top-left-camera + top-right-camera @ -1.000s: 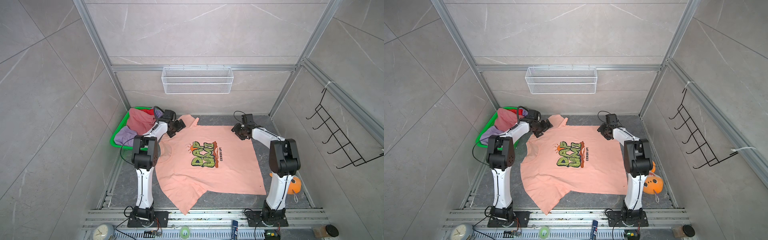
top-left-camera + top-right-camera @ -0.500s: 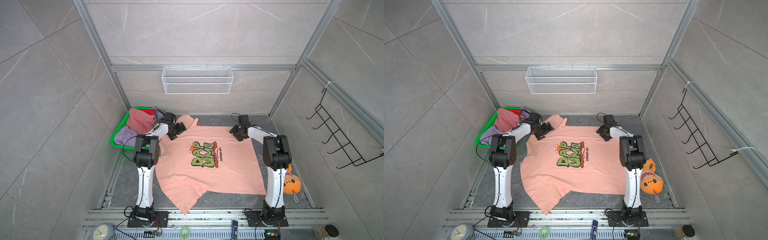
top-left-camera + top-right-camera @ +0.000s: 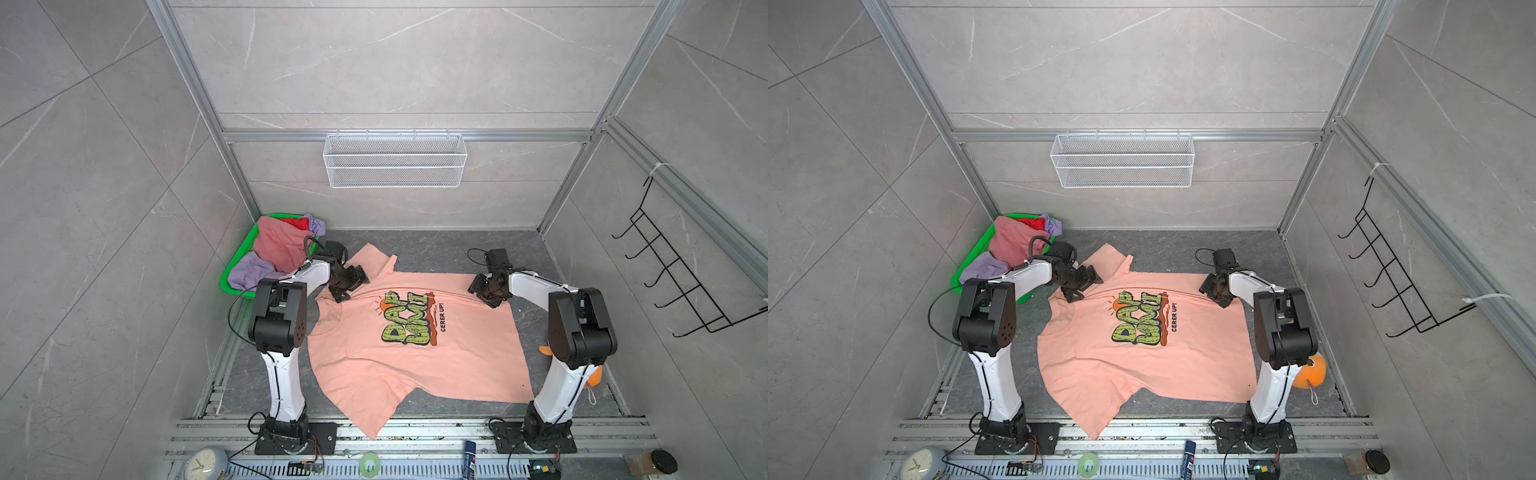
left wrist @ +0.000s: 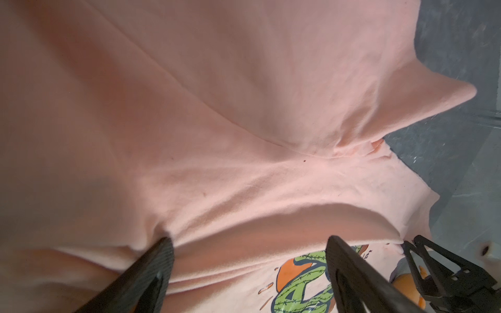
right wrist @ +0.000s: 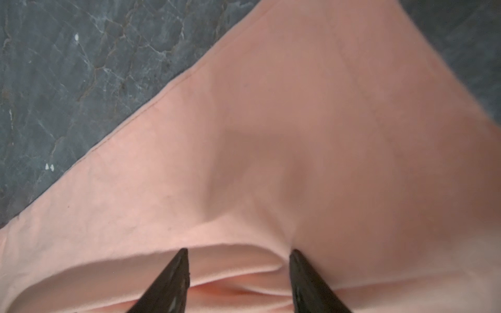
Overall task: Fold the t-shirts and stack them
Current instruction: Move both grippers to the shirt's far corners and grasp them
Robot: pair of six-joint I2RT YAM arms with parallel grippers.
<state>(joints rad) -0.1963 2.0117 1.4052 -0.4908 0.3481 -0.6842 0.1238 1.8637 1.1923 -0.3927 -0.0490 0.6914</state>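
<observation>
In both top views the peach shirt (image 3: 415, 365) (image 3: 1142, 365) lies spread face up on the dark desk (image 3: 436, 253), filling the middle of the frame. Its collar is toward the left, its hem toward the right, and one sleeve trails to the lower edge. The left pincer (image 3: 349, 286) sits low on the cloth at the shoulder, left of centre. The right pincer (image 3: 484, 293) sits on the upper hem corner, right of centre. In the upper left of the desk a green basket (image 3: 226, 278) holds a pink shirt (image 3: 278, 245), a lavender shirt (image 3: 249, 270) and a bit of a red shirt (image 3: 297, 223), all crumpled. In a top view an orange toy (image 3: 1310, 372) shows at the right, behind the right arm.

In the left wrist view the left pincer (image 4: 249, 240) has its jaws set wide apart, open. Both tips press down on the peach shirt (image 4: 217, 108), and a long raised fold lies between them. The green and orange graphic (image 4: 301, 281) is just beside one finger, and bare desk (image 4: 447, 40) shows past the sleeve.

In the right wrist view the right pincer (image 5: 239, 252) is also open, though less wide. Its tips dent the peach shirt (image 5: 298, 122), and a soft fold bulges up between them without being squeezed flat. The stitched hem runs diagonally against the desk (image 5: 67, 81).
</observation>
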